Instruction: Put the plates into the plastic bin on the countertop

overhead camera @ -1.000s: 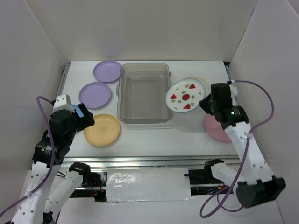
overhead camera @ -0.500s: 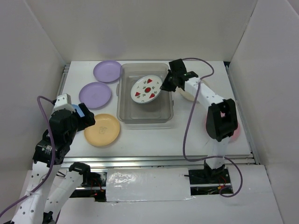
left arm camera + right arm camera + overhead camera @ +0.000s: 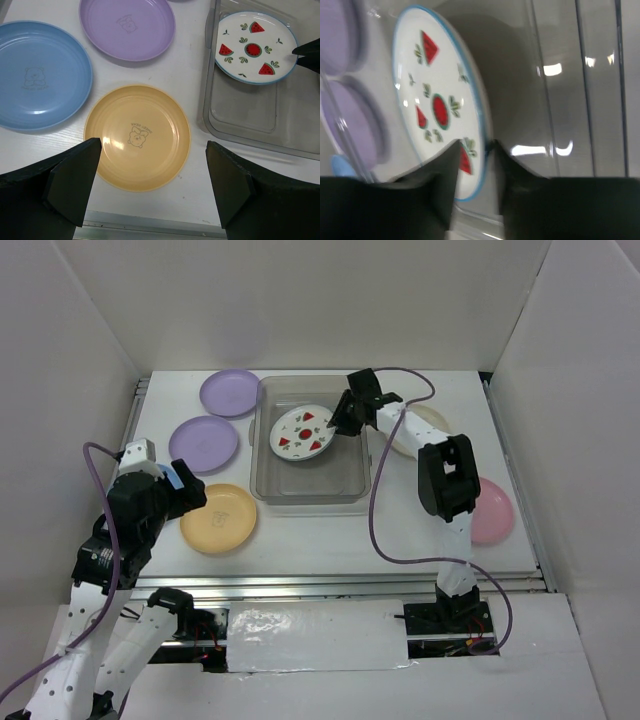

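White walls [image 3: 300, 300] close in the countertop [image 3: 320, 535] on three sides, and a metal rail [image 3: 300, 585] runs along its near edge. The clear bin [image 3: 305, 498] sits mid-table, with a bare strip between it and the rail. Inside its far half the fruit-print plate [image 3: 300, 433] is tilted, its right rim between the fingers of the right gripper [image 3: 343, 423]. They stand slightly apart, and whether they grip cannot be told. The left gripper [image 3: 153, 145], spread wide, hovers over the yellow plate [image 3: 218, 517]. Two lavender plates [image 3: 230, 392] lie left of the bin, the far one just beside its corner. A blue plate [image 3: 37, 75] lies further left. The cream plate [image 3: 425, 425] and pink plate [image 3: 490, 510] lie right, the pink one near the edge.
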